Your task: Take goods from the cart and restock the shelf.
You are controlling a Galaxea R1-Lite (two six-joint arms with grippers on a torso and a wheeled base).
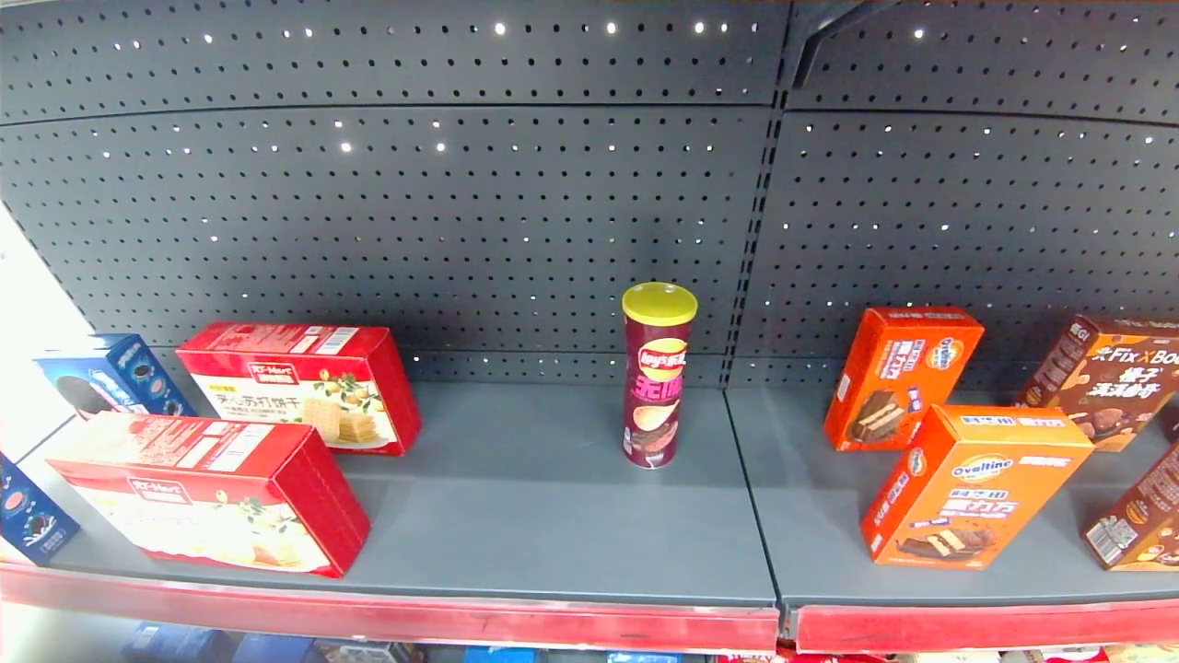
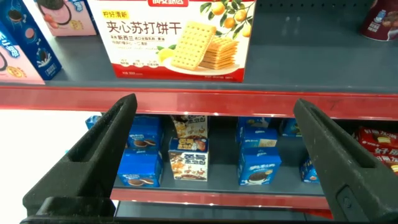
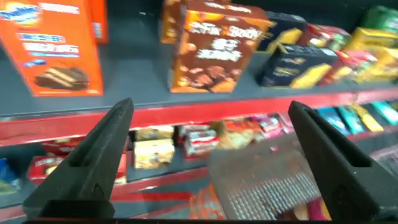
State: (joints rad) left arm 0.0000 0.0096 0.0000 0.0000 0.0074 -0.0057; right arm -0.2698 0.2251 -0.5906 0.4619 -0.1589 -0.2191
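Shelf (image 1: 553,516): grey deck, red front lip and pegboard back, straight ahead of both your grippers.
Left gripper (image 2: 214,102): fingers spread wide with nothing between them, facing the lip.
Red cracker box (image 2: 177,37): on the deck just beyond your left gripper's gap.
Chips can (image 1: 658,373): upright mid-shelf, to the right of your left gripper.
Right gripper (image 3: 211,104): wide open and empty.
Orange wafer box (image 3: 53,46), brown chocolate box (image 3: 214,53): on the deck beyond your right gripper.
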